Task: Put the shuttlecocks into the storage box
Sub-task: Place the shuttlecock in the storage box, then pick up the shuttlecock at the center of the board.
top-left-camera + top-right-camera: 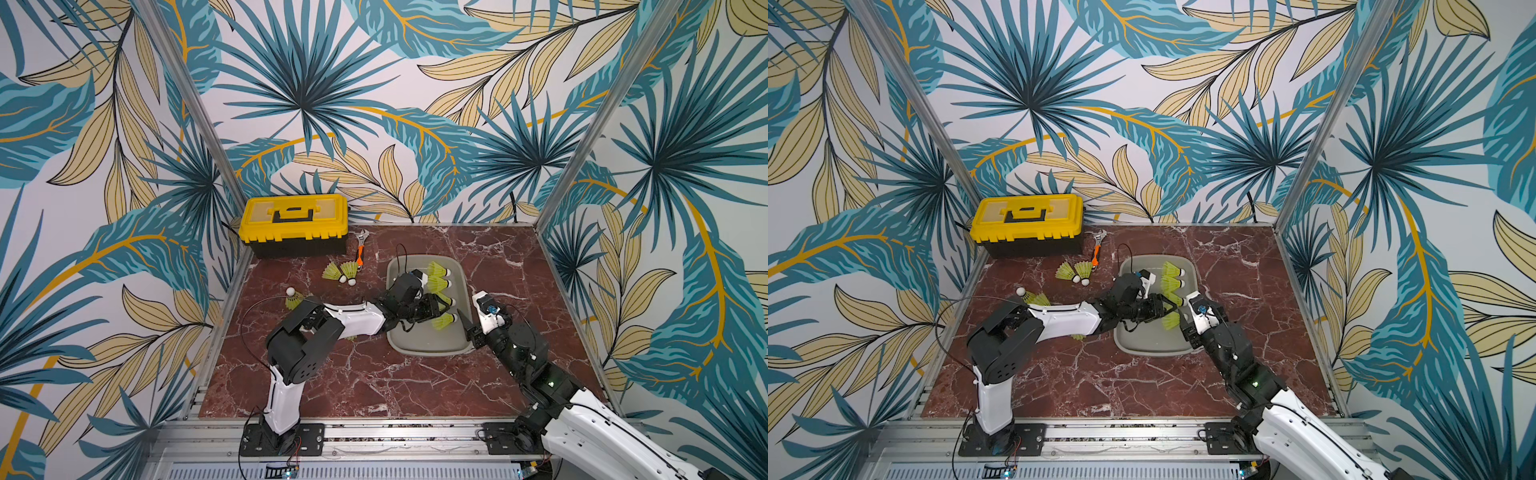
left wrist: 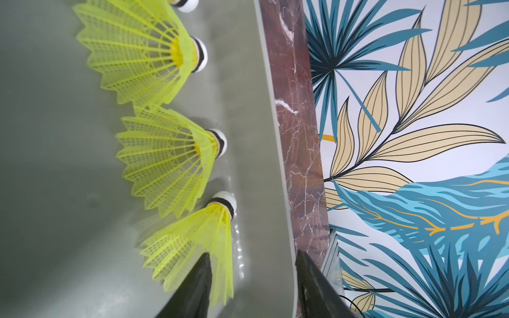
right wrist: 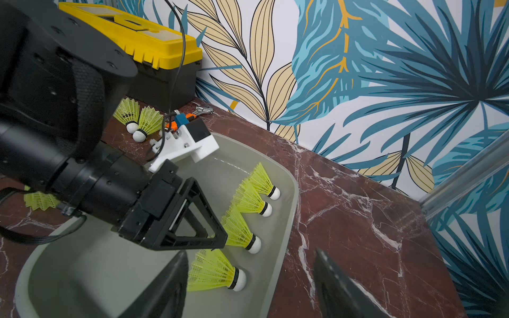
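**A:** Where do the shuttlecocks (image 1: 439,284) lie?

**B:** Four are inside the storage box (image 1: 415,341), in a row along its right wall. Their white tips point at that wall and their skirts fan toward the middle of the box.

**A:** And the others?

**B:** They are out on the marbled surface (image 1: 374,386), left of the box. A pair (image 1: 340,272) lies side by side just off the box's far left corner, next to an orange-handled wrench (image 1: 360,249). At least two more (image 1: 1034,297) lie farther left of the box, beside the left arm's elbow. Another bit of yellow skirt shows under that arm, so I cannot give a full count.

**A:** What about the left end effector (image 2: 252,256)?

**B:** It hangs inside the box, above the third shuttlecock (image 3: 239,231) counted from the box's far end. Its jaws stand moderately apart. One finger (image 2: 198,289) overlaps that shuttlecock's skirt, while the gap between the fingers shows only the box's wall and rim. Nothing is clamped.

**A:** And the right end effector (image 3: 251,256)?

**B:** It is at the box's near right corner, with its jaws wide apart. One finger (image 3: 165,286) is inside the box beside the nearest shuttlecock (image 3: 214,271), and the other is outside over the surface, with the rim between them. It holds nothing.

**A:** Is anything else there?

**B:** A yellow-lidded toolbox (image 1: 295,224) stands beyond the box's far left corner, against the wall.
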Tool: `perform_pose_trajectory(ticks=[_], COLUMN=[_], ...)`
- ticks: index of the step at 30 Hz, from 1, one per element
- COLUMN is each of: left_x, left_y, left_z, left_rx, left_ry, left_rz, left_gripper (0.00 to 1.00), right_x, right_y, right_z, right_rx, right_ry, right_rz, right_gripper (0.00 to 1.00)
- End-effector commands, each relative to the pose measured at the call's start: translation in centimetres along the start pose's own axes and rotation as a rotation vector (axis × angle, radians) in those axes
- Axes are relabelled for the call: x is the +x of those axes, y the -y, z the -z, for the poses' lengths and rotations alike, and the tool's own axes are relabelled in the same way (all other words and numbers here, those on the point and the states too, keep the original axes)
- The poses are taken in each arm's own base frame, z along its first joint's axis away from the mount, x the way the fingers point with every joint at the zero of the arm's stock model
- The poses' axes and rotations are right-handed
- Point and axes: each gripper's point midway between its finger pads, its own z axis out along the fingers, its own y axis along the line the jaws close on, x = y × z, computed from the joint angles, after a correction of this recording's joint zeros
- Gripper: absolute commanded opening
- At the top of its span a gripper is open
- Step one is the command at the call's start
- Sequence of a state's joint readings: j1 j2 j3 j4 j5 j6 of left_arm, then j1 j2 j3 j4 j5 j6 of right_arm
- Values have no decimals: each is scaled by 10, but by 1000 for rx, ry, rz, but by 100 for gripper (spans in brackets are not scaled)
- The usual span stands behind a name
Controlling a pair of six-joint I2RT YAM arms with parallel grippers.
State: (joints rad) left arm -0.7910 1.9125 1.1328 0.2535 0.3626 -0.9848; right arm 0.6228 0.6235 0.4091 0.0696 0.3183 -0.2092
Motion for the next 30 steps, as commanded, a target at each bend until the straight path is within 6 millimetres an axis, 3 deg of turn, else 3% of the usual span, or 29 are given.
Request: perform_pose_trajectory(ticks=[1,12,25,30], left_x=[0,-31,-110,-139], left_y=[-2,-19,-91,-122], left_z=[21,102,214,246], left_rx=[-46,-201,-431,-506], left_ry=[19,143,320,393], left_rz=[-54,-132,-204,-244], left_gripper=[52,53,57,58], right_x=[9,4,-1,-2], right_y=[0,3,4,4], right_z=[-1,-1,-1,0], right_rx=[11,24,23,25], right_ry=[-20,-12,-7,-6], right_rz=[1,-1,-11,-18], right_gripper=[72,72,72,72])
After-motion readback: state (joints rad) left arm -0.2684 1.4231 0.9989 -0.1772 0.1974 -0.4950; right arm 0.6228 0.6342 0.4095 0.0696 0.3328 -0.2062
